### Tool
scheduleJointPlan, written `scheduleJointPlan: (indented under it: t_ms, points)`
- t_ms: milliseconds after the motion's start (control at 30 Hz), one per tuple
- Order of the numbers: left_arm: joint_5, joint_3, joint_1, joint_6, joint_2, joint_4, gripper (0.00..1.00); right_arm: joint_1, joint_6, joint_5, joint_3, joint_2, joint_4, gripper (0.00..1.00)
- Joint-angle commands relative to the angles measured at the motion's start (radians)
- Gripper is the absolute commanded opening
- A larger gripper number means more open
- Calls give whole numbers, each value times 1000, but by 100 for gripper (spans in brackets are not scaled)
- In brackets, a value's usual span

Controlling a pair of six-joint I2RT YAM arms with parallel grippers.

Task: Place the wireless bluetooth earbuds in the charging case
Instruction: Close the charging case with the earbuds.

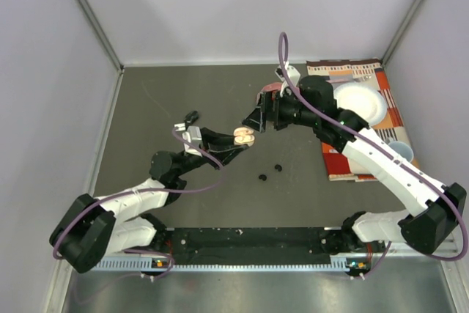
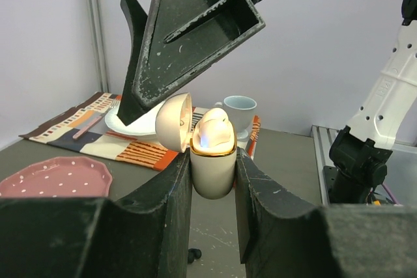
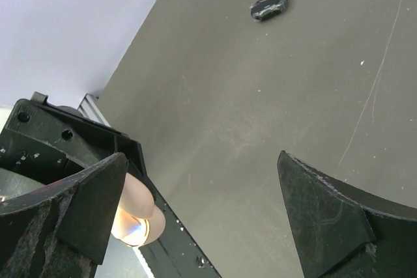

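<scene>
My left gripper is shut on a cream charging case with a gold rim, held upright above the table. Its lid hangs open. A white rounded shape with a blue glow sits in the case's mouth. The case also shows in the top view and in the right wrist view. My right gripper is open and empty, hovering just above and behind the case. One of its fingers looms over the case. Two black earbuds lie on the table near the case.
A small black oval object lies on the table left of the case and also shows in the right wrist view. A pink plate sits behind my right arm. A striped placemat at the right carries a white plate and a cup.
</scene>
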Motion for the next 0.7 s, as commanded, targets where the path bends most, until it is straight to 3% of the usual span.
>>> scheduleJointPlan:
  t_ms: [0, 167, 433, 667]
  points:
    - [-13, 26, -5, -16, 11, 145, 0, -9, -33, -42, -5, -30, 8, 99]
    - [43, 50, -15, -29, 23, 151, 0, -8, -23, 61, -9, -25, -4, 99]
    - [30, 49, -32, 9, 31, 150, 0, -8, -68, 1, 24, 51, -59, 99]
    - [-53, 20, -34, 41, 20, 153, 0, -9, -125, -6, 3, 27, -79, 99]
